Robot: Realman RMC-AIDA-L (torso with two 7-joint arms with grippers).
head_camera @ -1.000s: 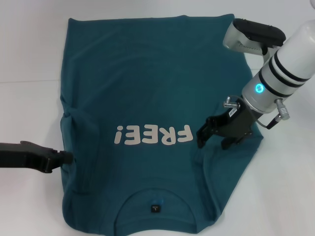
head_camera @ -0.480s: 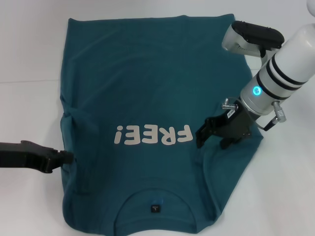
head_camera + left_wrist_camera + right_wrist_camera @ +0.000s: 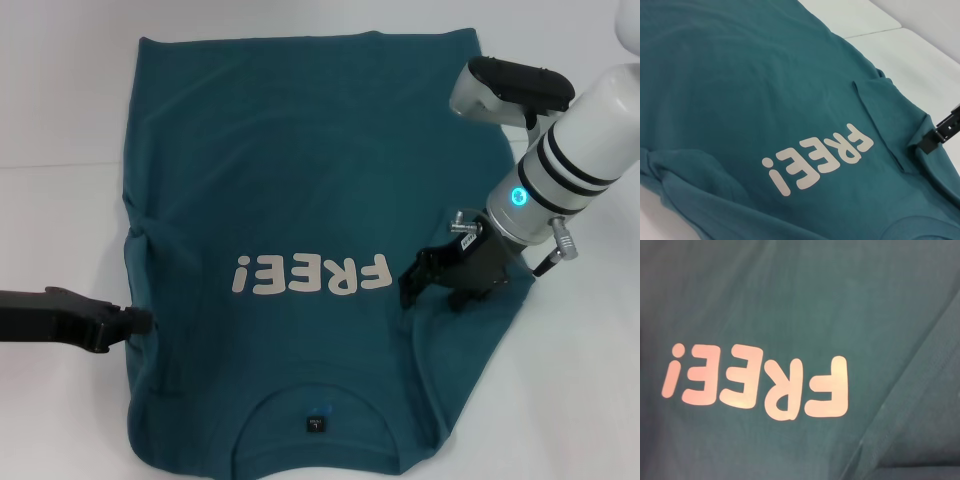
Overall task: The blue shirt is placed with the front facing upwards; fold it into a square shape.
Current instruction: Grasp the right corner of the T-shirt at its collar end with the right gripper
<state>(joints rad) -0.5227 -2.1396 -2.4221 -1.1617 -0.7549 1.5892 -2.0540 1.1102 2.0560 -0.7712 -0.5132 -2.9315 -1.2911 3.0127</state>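
Note:
The blue shirt (image 3: 300,170) lies flat on the white table, front up, with its collar and dark neck label (image 3: 316,424) nearest me. Its off-white "FREE!" print (image 3: 308,275) reads upside down. Both sleeves are folded inward onto the body. My right gripper (image 3: 437,290) is open, low over the folded right sleeve just beside the print's "F". From the left wrist view one black finger (image 3: 940,131) shows at the fabric. My left gripper (image 3: 138,321) is held up at the shirt's left edge, its tip touching the cloth. The right wrist view holds only shirt (image 3: 790,300) and print.
Bare white table (image 3: 60,120) surrounds the shirt on the left, far side and right. A seam in the table surface (image 3: 60,165) runs along the left. The shirt's hem (image 3: 300,40) lies at the far side.
The right arm's gripper has sunk a little over the folded sleeve. The left arm and the shirt have not moved.

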